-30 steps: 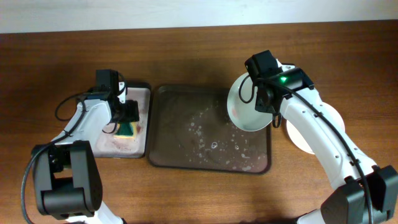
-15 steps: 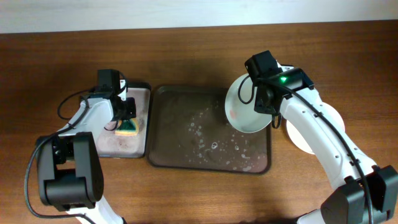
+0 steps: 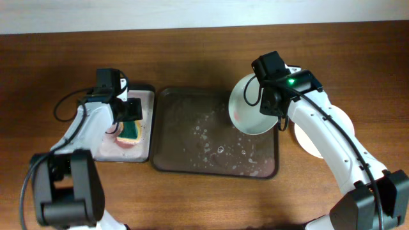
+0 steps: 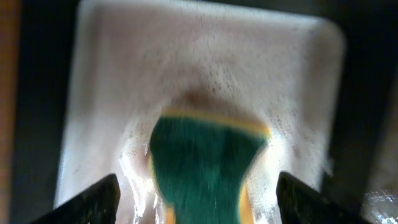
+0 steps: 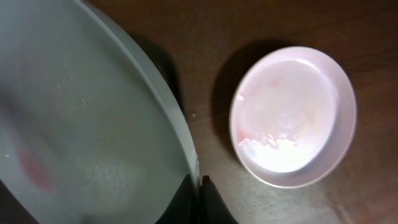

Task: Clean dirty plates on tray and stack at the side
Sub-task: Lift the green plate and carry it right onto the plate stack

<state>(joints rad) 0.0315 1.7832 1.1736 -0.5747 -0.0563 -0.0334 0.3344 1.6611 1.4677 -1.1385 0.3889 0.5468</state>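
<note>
**White plate gripped over the tray, sponge loose between open fingers**

Your right gripper (image 5: 198,190) is clamped on the rim of the white plate (image 3: 248,114). Its fingertips are pinched together over the edge at the bottom of the right wrist view. The plate is tilted and hangs over the right end of the tray (image 3: 182,144). From above you cannot tell whether its lower edge touches the tray floor. A blurred red smear (image 5: 34,168) shows on the plate's face in the wrist view. The tray lies in the middle of the table (image 3: 204,57), and its floor is speckled with pale wet spots.

The pink plate (image 5: 292,115) lies flat on the table to the right of the tray. It is apart from the white plate, and in the overhead view your right arm hides part of it. You cannot tell whether another plate lies beneath it.

Your left gripper (image 4: 196,190) is over the sponge tray (image 3: 146,96), which sits just beside the tray's left edge. Its fingers (image 4: 99,199) stand wide apart, one tip at each lower corner of the left wrist view. The sponge (image 4: 205,162) lies between them with a gap on both sides, so this gripper has hold of nothing. The sponge lies green side up with a yellow edge showing, in foam (image 4: 140,180) on the whitish floor. This view is blurred, so you cannot make out finer detail.
</note>
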